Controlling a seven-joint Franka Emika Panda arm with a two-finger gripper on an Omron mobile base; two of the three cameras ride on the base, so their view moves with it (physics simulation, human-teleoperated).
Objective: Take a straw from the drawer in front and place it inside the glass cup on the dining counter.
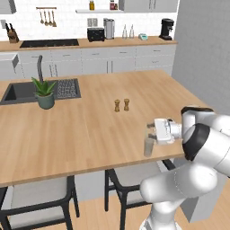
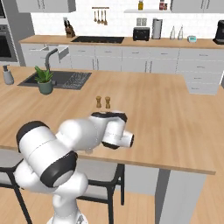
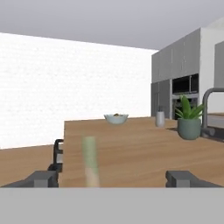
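The sink (image 1: 20, 92) is set into the far left of the light-wood table (image 1: 90, 130), with a dark faucet (image 1: 40, 67) behind it and a drying mat (image 1: 67, 88) at its right. A potted plant (image 1: 45, 94) stands on the table at the sink's front edge. A broad stretch of bare wood lies between the plant and the two brown shakers (image 1: 121, 105), which stand side by side near the middle of the table, well apart from every edge. More open wood runs from the shakers to the near edge.

The glass cup (image 1: 148, 147) stands upright close to the near edge of the table, towards its right end. A pale thin form, taken to be the straw (image 3: 91, 162), is seen blurred and upright in the hand view, just above the gap between the claw tips; in the left base view something pale rises faintly out of the cup, but whether it sits inside cannot be told for certain.

The claw (image 1: 155, 132) is held level just above and beside the cup, pointing left along the table. In the hand view its two dark fingertips (image 3: 41, 178) are set wide apart, with nothing gripped between them.

Two dark-framed chairs (image 1: 38, 197) are tucked under the near edge. The table's right edge is faced by a grey wall. In the hand view a bowl (image 3: 116, 118) is seen near the table's far end.
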